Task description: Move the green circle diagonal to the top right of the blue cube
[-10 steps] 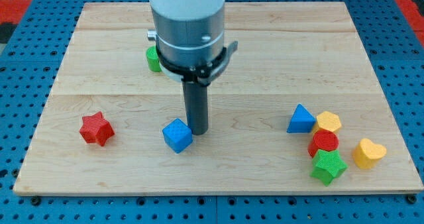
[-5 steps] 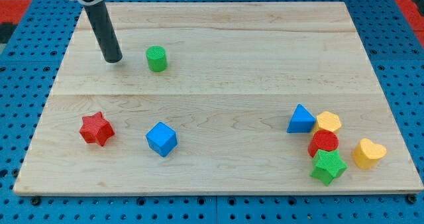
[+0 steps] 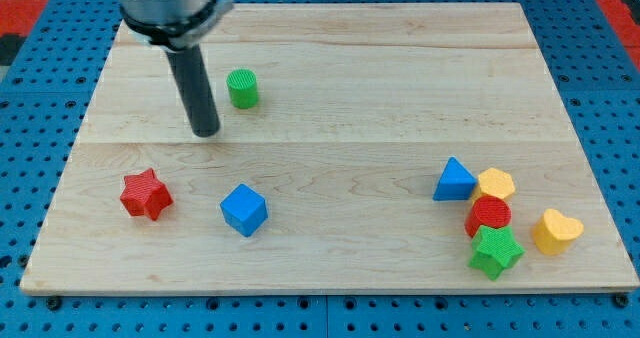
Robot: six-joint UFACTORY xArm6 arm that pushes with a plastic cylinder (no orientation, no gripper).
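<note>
The green circle [image 3: 242, 88] stands on the wooden board [image 3: 330, 268] in the upper left part of the view. The blue cube [image 3: 244, 210] sits well below it, slightly to the left. My tip [image 3: 205, 133] rests on the board to the lower left of the green circle, a small gap apart from it, and above the blue cube.
A red star [image 3: 145, 194] lies left of the blue cube. At the view's lower right sit a blue triangle [image 3: 455, 180], a yellow hexagon [image 3: 495, 185], a red circle [image 3: 489, 216], a green star [image 3: 496, 251] and a yellow heart [image 3: 555, 230].
The tip left the blue cube after nudging it left, went to the upper left, then came down and right beside the green circle, which shifted slightly right.
</note>
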